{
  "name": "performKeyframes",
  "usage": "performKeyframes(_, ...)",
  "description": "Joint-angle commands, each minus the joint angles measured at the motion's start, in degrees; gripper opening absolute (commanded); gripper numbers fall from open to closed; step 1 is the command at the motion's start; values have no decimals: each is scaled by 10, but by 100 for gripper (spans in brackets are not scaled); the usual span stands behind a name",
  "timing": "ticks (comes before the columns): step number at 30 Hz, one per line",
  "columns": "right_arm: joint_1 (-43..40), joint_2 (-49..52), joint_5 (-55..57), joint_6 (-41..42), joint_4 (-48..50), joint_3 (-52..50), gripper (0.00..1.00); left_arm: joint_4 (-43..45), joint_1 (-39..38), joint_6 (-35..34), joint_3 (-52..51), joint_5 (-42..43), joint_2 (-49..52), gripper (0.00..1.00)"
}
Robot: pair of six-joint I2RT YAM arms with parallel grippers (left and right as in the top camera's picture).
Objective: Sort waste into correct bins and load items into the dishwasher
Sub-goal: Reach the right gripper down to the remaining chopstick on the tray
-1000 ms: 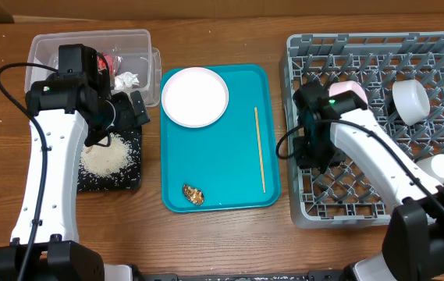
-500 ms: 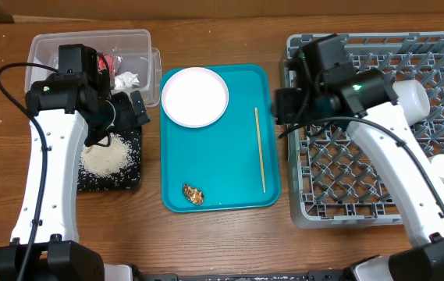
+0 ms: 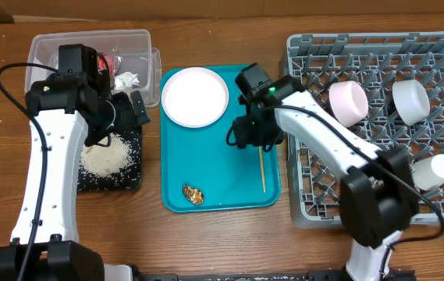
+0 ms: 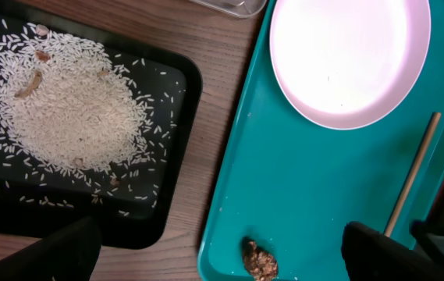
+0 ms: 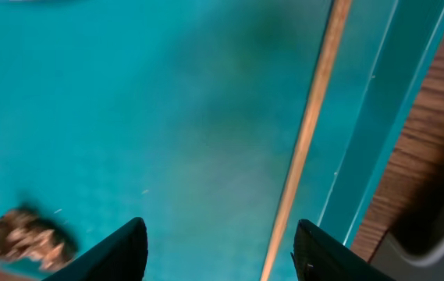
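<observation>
Chopstick of thin pale wood (image 3: pixel 263 172) lies lengthwise on the right side of the teal plastic serving tray (image 3: pixel 214 156), near its rim; the right gripper (image 5: pixel 220 228) hangs over it, jaws parted and grasping nothing, the stick running between them in the wrist view; the left gripper (image 4: pixel 222 234) is spread wide and empty, beside the flat black tray (image 3: pixel 130 178) heaped with white rice (image 3: pixel 106 156); a round white plate (image 3: pixel 195 96) and a brown food scrap (image 3: pixel 193 193) share the teal tray.

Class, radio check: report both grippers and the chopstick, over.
Left gripper open, empty. Right gripper open over the chopstick, flat on the teal tray. Nothing blocking it.
</observation>
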Motion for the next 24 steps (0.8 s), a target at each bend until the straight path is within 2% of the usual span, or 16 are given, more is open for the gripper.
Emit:
performKeyframes(1, 0, 28, 12, 17, 0, 1, 62, -2, -4, 1, 11, 0, -9, 100)
performKeyframes(10, 0, 87, 13, 17, -4, 1, 62, -2, -4, 1, 11, 0, -9, 100)
performKeyframes(24, 0, 100, 14, 38, -12, 0, 60, -2, -4, 1, 11, 0, -9, 100)
